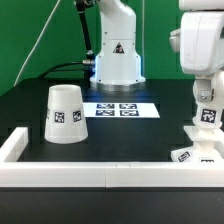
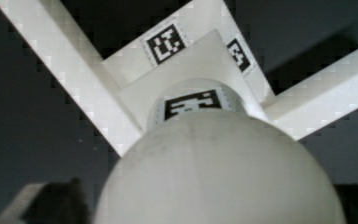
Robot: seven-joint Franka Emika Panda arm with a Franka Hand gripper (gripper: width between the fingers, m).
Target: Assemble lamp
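My gripper [image 1: 204, 96] stands at the exterior view's right, open around the white bulb [image 1: 206, 122], which is upright with the neck down. The bulb's neck is at or just above the small flat base [image 1: 192, 153], which lies in the corner of the white fence; I cannot tell if they touch. In the wrist view the bulb [image 2: 202, 160] fills the middle and the tagged base [image 2: 179, 52] lies beyond it. Two dark fingers show beside the bulb. The tapered shade [image 1: 65, 112] stands alone, wide end down, at the exterior view's left.
A white fence [image 1: 90, 173] runs along the front edge and the left side of the black table. The marker board [image 1: 116, 108] lies in the middle, in front of the white robot pedestal [image 1: 116, 55].
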